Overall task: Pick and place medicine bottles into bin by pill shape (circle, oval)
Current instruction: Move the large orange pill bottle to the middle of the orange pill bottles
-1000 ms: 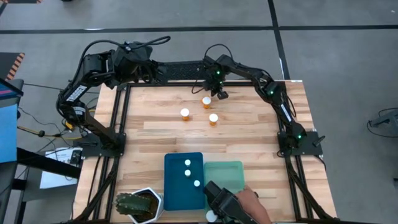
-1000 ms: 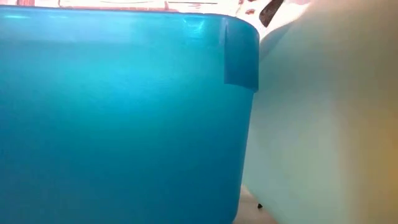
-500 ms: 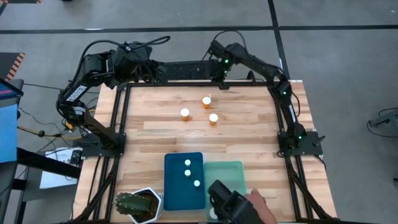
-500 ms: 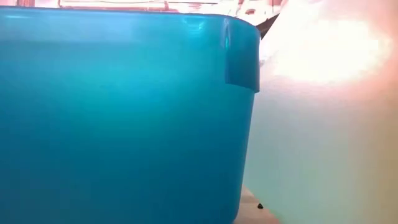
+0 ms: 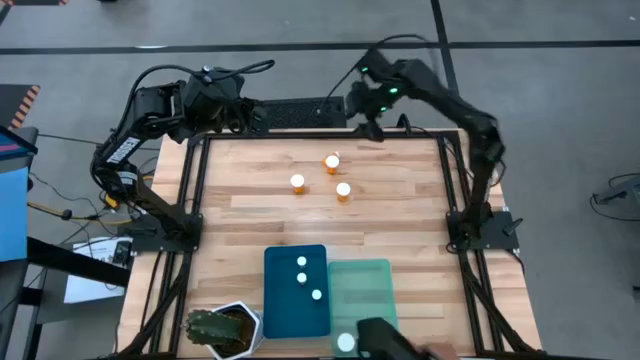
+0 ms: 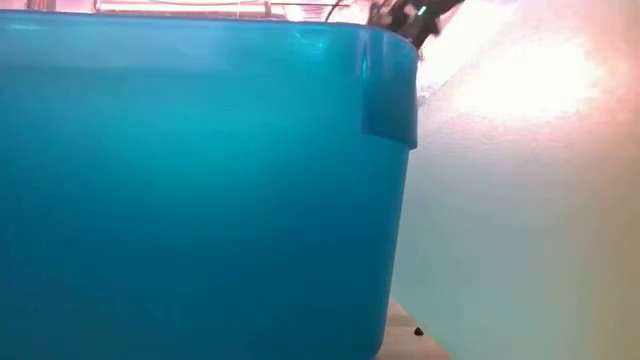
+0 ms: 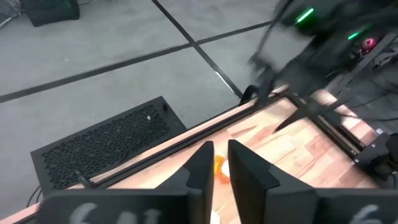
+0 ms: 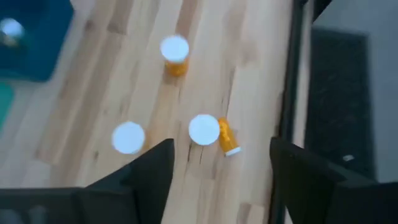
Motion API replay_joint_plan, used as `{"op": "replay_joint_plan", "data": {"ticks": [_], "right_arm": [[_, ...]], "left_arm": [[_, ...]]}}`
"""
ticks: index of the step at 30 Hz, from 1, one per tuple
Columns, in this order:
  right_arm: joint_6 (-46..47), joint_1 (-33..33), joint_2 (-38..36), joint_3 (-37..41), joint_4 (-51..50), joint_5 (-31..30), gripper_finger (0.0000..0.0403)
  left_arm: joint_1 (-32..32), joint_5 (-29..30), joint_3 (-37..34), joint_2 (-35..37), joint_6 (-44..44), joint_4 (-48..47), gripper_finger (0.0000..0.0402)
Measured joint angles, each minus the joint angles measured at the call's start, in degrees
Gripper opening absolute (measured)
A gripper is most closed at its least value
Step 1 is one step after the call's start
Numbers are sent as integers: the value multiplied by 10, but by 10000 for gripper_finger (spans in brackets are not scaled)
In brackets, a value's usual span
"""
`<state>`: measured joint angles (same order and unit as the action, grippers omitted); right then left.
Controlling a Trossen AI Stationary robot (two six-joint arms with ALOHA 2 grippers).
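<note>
While three medicine bottles (image 5: pixel 337 177) are standing loose at about twelve o'clock on the tabletop (image 5: pixel 400 215), the right hand (image 5: pixel 372 125) is hanging over the far edge just beyond them, its fingers (image 8: pixel 155 171) spread wide and gripping nothing. From its wrist camera a fourth bottle can be seen lying on its side, its orange body showing beside its cap, so a grasp there will likely need care. The left hand (image 7: pixel 219 163) is waiting folded at the eleven o'clock corner; its fingers look nearly together, with only a narrow gap, and nothing is between them. At six o'clock, the dark blue tray (image 5: pixel 275 300) is holding three capped bottles, while the mint green tray (image 5: pixel 380 290) beside it is holding one near its front edge, presumably sorted by pill shape. A spiky plant (image 5: pixel 215 328) is sitting at seven o'clock.
</note>
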<state>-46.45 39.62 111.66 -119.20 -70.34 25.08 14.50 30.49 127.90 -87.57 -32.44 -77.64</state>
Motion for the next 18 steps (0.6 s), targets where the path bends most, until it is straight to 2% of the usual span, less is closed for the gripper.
{"op": "replay_joint_plan", "data": {"ticks": [4,8,14,18], "right_arm": [[57,10,-79,33,33,-6,284],[95,11,-105,68,61,-14,286],[91,-14,-42,110,60,-27,292],[84,-35,21,110,86,-37,319]], "left_arm": [[0,0,0,0,13,-9,71],[0,0,0,0,16,-10,93],[0,-15,0,0,17,-10,113],[0,-17,0,0,20,-10,122]]}}
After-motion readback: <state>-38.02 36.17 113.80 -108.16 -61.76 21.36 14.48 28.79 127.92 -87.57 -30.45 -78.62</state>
